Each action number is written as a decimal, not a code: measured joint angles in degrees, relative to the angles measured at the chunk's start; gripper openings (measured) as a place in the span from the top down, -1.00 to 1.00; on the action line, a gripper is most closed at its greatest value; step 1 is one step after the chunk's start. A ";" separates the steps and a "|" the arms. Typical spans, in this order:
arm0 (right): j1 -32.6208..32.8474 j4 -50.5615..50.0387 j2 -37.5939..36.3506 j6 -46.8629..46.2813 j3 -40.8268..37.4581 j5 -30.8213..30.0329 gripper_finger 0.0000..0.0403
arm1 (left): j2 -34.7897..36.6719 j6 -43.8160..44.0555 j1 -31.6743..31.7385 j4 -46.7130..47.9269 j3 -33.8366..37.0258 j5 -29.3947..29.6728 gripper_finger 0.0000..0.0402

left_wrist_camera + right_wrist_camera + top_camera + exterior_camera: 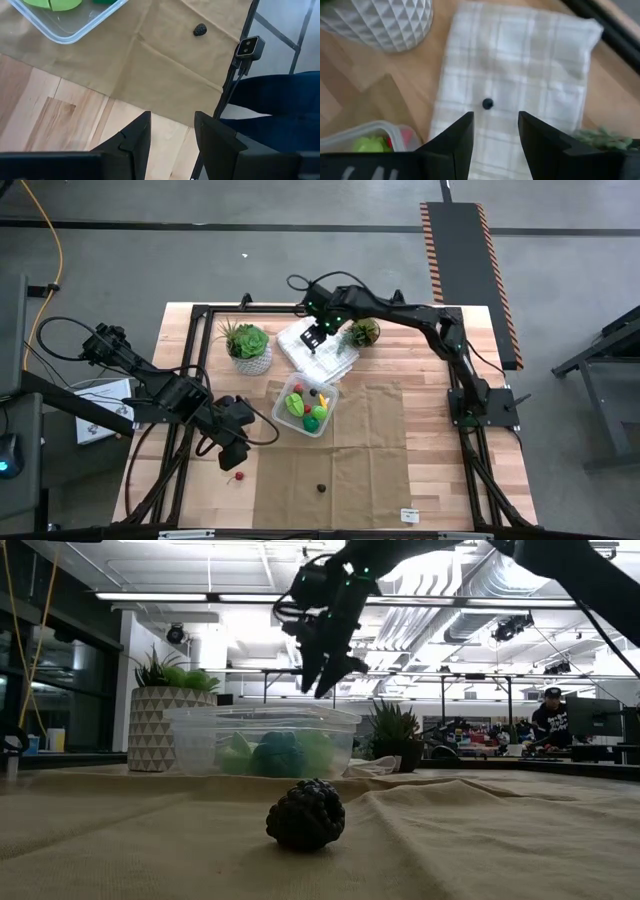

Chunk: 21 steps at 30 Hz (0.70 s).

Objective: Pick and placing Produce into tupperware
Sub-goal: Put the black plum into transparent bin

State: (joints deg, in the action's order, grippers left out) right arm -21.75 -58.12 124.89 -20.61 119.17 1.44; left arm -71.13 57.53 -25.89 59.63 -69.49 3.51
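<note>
Both arms reach inward over the table with their fingers parted and nothing between them.

The left arm stretches from the table's left edge toward the middle, elbow raised behind it and wrist angled downward; the left gripper (232, 452) hangs high over the near left part of the table, and its two dark fingers (131, 140) stand apart with an empty gap. The right arm rises from its base at the right edge, bends at the elbow and runs long across the far side; the right gripper (312, 340) points down, held high, and its fingers (454, 135) are likewise spread and empty.
</note>
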 joint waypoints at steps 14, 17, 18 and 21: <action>0.49 2.76 6.71 1.82 0.00 5.97 0.19 | 0.00 3.77 0.00 0.02 0.00 0.05 0.30; 0.49 2.76 8.14 0.59 0.00 6.61 0.12 | 0.00 3.83 0.00 0.01 0.00 0.22 0.30; 0.51 2.68 8.58 0.13 0.00 6.61 0.10 | 0.00 3.83 0.00 0.02 0.00 0.22 0.30; 0.56 2.69 9.45 -0.59 0.00 6.12 0.09 | 0.00 3.84 0.00 0.03 0.00 0.22 0.30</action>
State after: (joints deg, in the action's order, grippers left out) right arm -21.19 -55.43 134.34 -21.20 119.17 7.56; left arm -71.13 61.37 -25.89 59.66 -69.49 3.73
